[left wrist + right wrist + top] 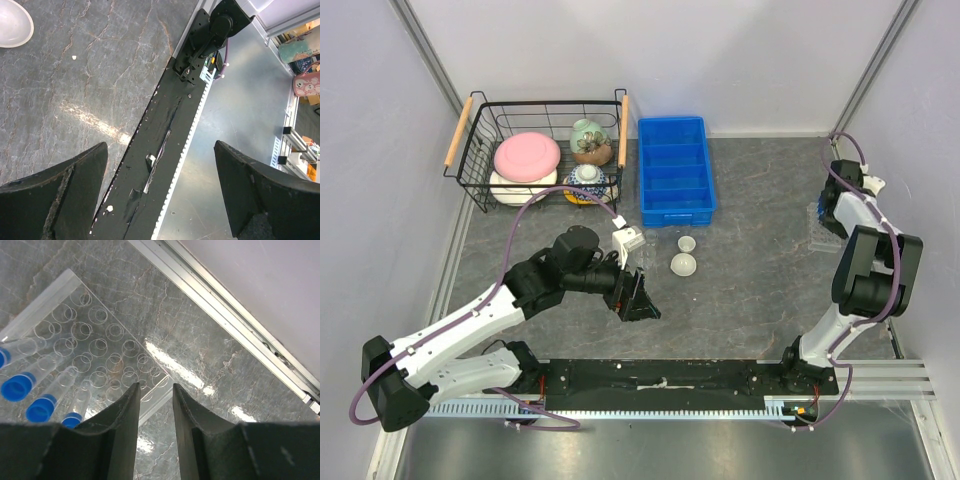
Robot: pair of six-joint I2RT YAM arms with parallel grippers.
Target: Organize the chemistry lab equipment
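Two small white bowl-shaped dishes (pixel 687 244) (pixel 683 264) sit on the table in front of the blue tray. My left gripper (pixel 638 298) hangs open and empty to their near left, apart from them. In the left wrist view the gripper (pixel 160 145) has its jaws spread wide over the black base rail, and one dish (pixel 12 22) shows at the top left. My right gripper (pixel 155 386) is narrowly open and empty, over the corner of a clear tube rack (pixel 100 347) holding several blue-capped tubes (pixel 17 386). Some clear glassware is in view left of the dishes.
A blue compartment tray (pixel 676 170) stands at the back centre. Left of it is a black wire basket (pixel 485 160) holding pink, white and patterned crockery. The clear rack (pixel 817 225) lies by the right wall, near an aluminium rail (pixel 235 320).
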